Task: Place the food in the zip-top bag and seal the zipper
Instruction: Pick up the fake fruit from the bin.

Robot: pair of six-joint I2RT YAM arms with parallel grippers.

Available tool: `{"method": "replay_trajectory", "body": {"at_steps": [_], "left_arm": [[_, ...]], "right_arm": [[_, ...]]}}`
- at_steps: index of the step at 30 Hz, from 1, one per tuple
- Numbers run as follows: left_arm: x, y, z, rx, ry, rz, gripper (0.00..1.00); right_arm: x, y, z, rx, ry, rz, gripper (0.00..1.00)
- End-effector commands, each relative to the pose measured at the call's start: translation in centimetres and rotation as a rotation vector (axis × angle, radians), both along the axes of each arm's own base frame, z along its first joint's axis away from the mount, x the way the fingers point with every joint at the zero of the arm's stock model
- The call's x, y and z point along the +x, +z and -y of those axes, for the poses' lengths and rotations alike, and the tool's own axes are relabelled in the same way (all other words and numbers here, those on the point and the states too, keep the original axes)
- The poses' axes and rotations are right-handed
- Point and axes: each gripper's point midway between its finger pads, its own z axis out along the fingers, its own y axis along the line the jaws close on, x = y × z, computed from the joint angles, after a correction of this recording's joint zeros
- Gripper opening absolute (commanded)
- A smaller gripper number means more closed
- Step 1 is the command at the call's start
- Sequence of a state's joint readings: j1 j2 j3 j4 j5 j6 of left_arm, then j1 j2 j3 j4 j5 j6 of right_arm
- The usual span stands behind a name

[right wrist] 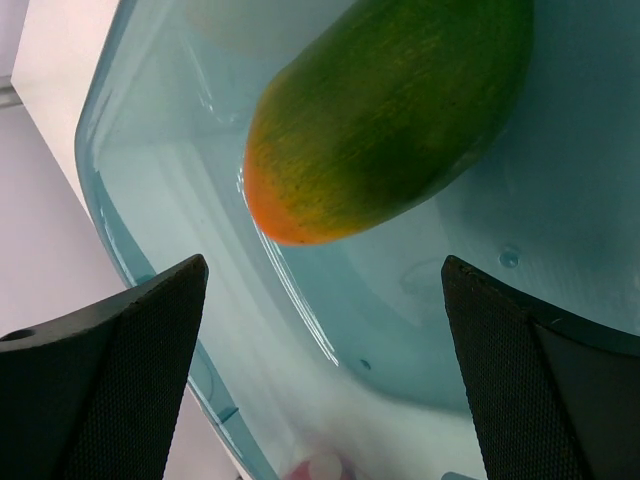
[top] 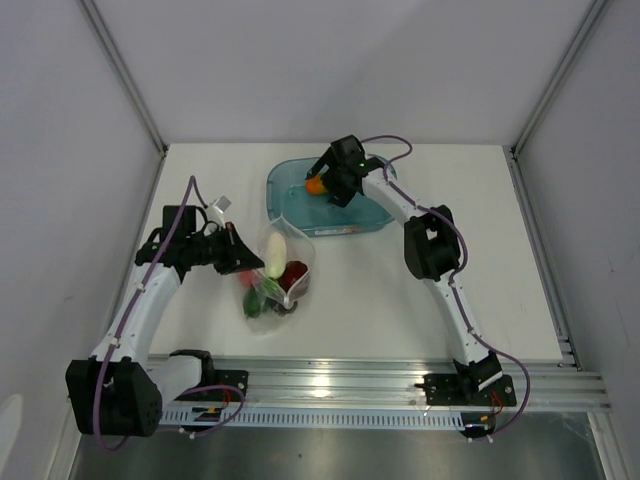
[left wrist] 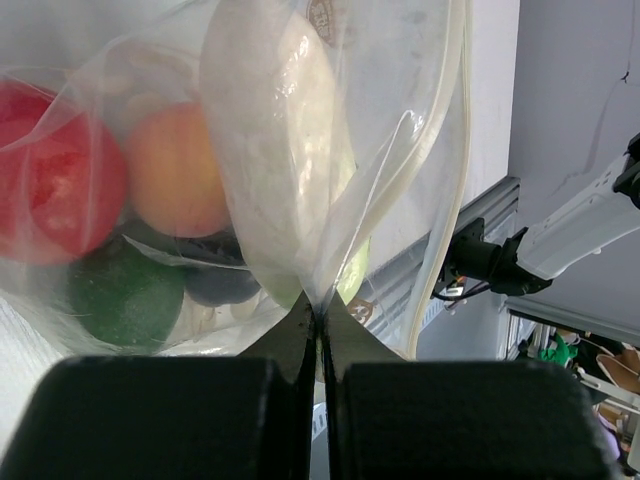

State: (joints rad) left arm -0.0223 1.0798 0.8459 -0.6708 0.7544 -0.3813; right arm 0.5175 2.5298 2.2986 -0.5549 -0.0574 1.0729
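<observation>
The clear, crinkly zip-top bag (top: pixel 278 275) lies left of the bench's (top: pixel 400 290) middle, toward the near edge. The left gripper (left wrist: pixel 320 320) is clamped tight on a fold of its thin film. Glossy rounded food shows through it: a white oblong (left wrist: pixel 280 150), a red piece (left wrist: pixel 50 190), a peach one (left wrist: pixel 175 170) and a green one (left wrist: pixel 125 300). By the far edge the right gripper (right wrist: pixel 320 270) hangs spread wide over the teal translucent tub (right wrist: pixel 560 200). A smooth orange-green fruit (right wrist: pixel 390 110) lies just ahead of it, ungripped.
</observation>
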Motion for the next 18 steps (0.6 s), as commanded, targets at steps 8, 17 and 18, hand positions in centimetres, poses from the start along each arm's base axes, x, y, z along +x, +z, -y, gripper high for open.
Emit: {"method": "replay_trajectory", "body": {"at_steps": [8,17,18], "left_arm": [[0.6,0.8,-0.8,0.039,-0.007,0.056,0.01],[1.0,0.4,-2.1,0.049,0.043,0.038,0.01],[1.0,0.4,-2.1,0.050,0.042,0.037,0.01]], "right_arm": [[2.6,0.9,-0.3,0.010,-0.092,0.090,0.99],[3.5,-0.9,0.7,-0.016,-0.135,0.083,1.00],[3.4,-1.5,0.7,-0.020,-0.136,0.075,1.00]]}}
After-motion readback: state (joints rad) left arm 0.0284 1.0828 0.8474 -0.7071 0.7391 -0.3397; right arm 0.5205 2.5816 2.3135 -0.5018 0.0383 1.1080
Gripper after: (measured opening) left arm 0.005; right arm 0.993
